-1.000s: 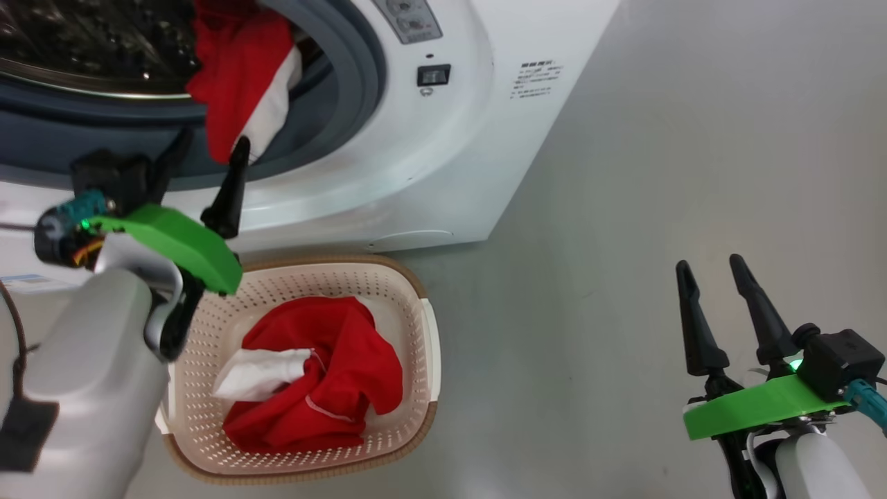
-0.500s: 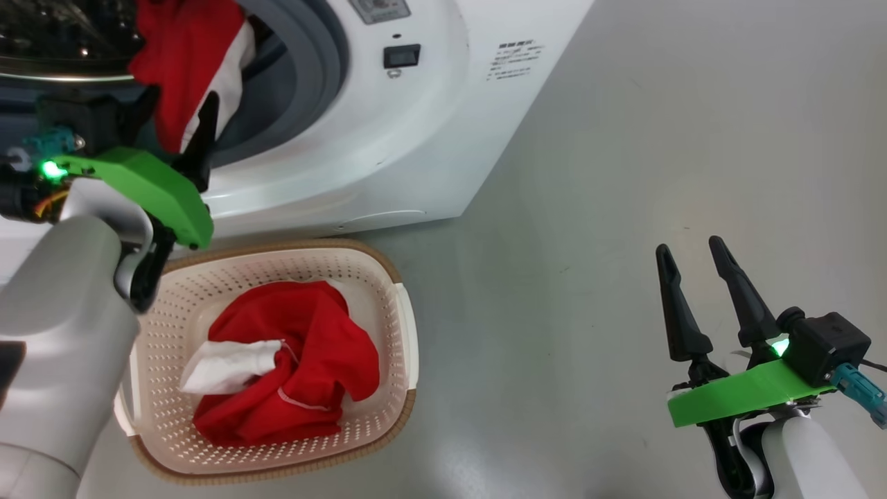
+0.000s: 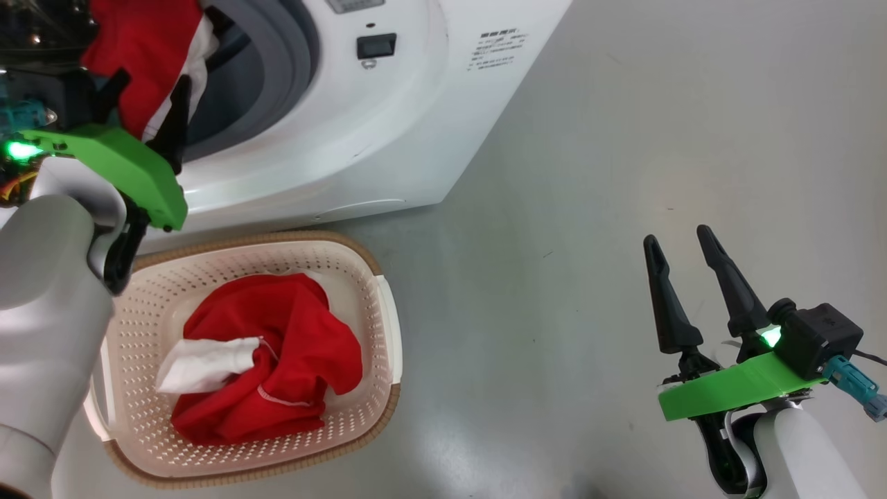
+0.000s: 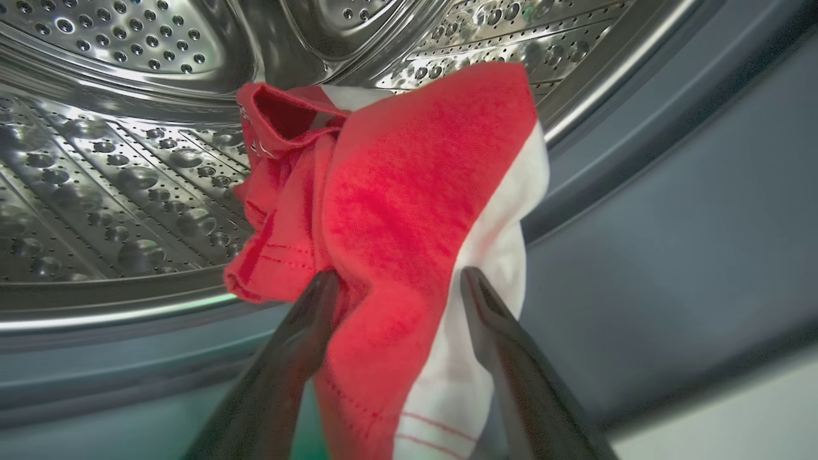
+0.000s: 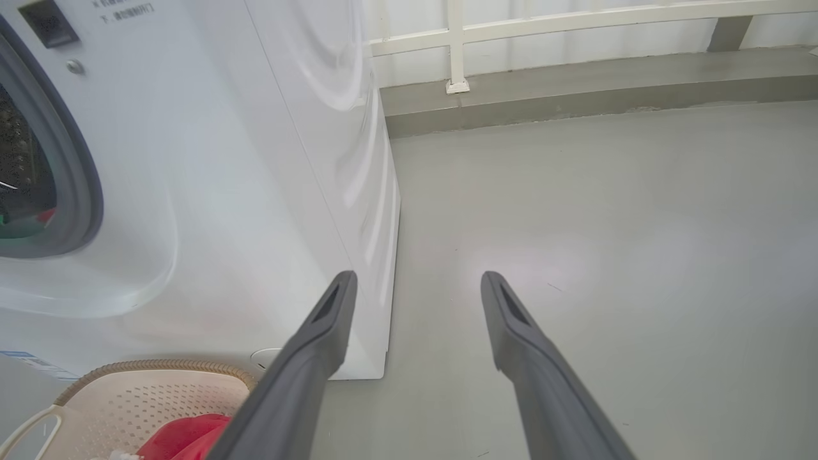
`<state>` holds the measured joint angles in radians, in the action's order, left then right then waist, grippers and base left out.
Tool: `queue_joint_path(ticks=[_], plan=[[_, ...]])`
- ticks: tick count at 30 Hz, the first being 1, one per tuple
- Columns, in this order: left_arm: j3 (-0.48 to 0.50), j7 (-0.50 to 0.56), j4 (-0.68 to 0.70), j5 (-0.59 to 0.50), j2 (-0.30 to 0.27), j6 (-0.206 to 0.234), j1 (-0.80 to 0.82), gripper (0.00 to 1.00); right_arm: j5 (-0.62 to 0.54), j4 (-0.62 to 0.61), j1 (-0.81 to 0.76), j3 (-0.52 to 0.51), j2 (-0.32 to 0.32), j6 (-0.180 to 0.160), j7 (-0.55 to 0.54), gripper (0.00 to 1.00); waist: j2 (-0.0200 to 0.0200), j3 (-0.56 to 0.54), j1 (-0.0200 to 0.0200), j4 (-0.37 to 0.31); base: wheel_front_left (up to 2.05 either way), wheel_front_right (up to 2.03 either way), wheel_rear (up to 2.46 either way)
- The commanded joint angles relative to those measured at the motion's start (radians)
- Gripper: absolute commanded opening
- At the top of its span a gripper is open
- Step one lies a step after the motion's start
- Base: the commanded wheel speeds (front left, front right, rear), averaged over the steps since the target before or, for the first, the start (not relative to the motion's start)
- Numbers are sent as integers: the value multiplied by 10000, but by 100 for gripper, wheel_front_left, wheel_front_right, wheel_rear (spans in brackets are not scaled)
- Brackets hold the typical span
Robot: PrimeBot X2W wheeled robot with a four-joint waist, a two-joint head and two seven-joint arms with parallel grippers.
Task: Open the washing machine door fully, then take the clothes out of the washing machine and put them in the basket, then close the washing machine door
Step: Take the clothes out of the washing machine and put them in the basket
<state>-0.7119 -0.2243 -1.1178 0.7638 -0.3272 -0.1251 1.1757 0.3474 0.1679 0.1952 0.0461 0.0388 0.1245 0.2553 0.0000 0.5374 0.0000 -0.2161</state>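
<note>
Down by my base, the small cream perforated plastic basket (image 3: 208, 277) with a brown woven-look rim holds a crumpled bright red and white garment (image 3: 298, 360). My right gripper (image 3: 677, 234) hangs spread wide over the grey floor (image 3: 589, 173). Further out, my left gripper (image 4: 399, 275) stands open, fingers either side of a second red and white garment (image 4: 409, 191) lying over the lip of the perforated steel drum (image 4: 128, 191) of the big white washing machine (image 3: 388, 138).

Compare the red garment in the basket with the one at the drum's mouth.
The basket garment lies crumpled in the basket; the drum garment hangs over the gasket. The drum garment sits inside the open left claw; the basket garment is untouched. Both are red and white.
</note>
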Motion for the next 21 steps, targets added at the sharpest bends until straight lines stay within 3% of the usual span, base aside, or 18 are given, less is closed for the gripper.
queue_joint_path(ticks=[1, 2, 3, 4, 5, 7, 15, 21], plan=[[103, -17, 31, 111, -435, -56, 300, 100, 70, -251, 81, 231, 114, 62, 65, 100, 0, 32, 0, -37, 0, 0, 0], [56, -46, 9, 166, -446, -56, 337, 90, 65, -259, 83, 234, 114, 62, 65, 100, 0, 39, 0, -48, 0, 0, 0], [-7, -71, -2, 210, -443, -56, 364, 73, 59, -268, 81, 226, 114, 62, 65, 100, 0, 46, 0, -54, 0, 0, 0], [-78, -98, -2, 246, -438, -56, 385, 31, 53, -277, 79, 213, 114, 62, 65, 100, 0, 51, 0, -55, 0, 0, 0], [-135, -128, 0, 285, -436, -56, 408, 15, 48, -286, 79, 202, 114, 62, 65, 100, 0, 60, 0, -55, 0, 0, 0], [-224, -186, -7, 381, -428, -56, 448, 0, 31, -302, 87, 183, 114, 62, 65, 100, 0, 76, 0, -45, 0, 0, 0], [-370, -356, 179, 778, -408, -56, 331, 0, -45, -304, 120, 116, 114, 62, 65, 100, 0, -14, 0, 126, 0, 0, 0], [515, -371, 1249, 510, -648, -56, -131, 0, -120, -310, 111, 47, 114, 62, 65, 100, 0, -185, 0, 393, 0, 0, 0]])
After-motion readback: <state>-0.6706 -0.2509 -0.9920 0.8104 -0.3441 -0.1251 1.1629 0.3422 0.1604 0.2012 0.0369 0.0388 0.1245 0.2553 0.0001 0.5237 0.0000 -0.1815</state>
